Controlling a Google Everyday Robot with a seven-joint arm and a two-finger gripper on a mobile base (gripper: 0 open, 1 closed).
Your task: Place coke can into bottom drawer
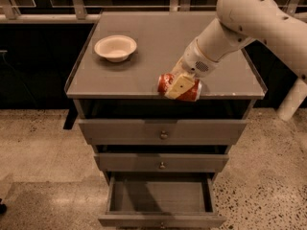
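Observation:
The red coke can lies sideways at the front edge of the grey cabinet top. My gripper is down over the can, with a cream finger across its front; the can shows red on both sides of the finger. The white arm reaches in from the upper right. The bottom drawer is pulled out below, a shallow grey tray with nothing in it. Its knob is at the frame's lower edge.
A cream bowl stands on the cabinet top at the back left. The two upper drawers are closed, with round knobs. Speckled floor surrounds the cabinet. A dark railing runs behind it.

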